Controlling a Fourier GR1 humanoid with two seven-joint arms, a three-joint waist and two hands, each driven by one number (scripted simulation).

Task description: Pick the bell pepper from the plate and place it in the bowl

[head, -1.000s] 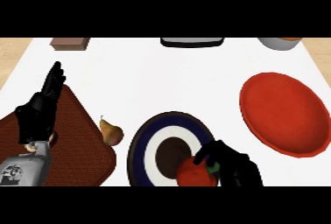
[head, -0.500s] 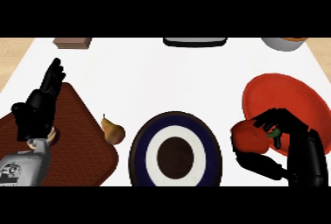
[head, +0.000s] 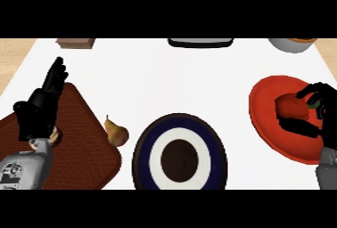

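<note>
The red bell pepper with a green stem is held over the red bowl at the right. My right hand is curled round the pepper from the right side, thumb below it. The plate, dark blue with a white ring and a brown centre, sits at the lower middle with nothing on it. My left hand rests open at the left, fingers pointing up, over the brown mat.
A brown mat lies at the lower left, with a pear at its right edge beside the plate. Along the far edge stand a small brown block, a dark tray and a grey pot.
My right hand has carried the pepper off the plate, up and to the right, over the red bowl. The left hand has stayed still.
</note>
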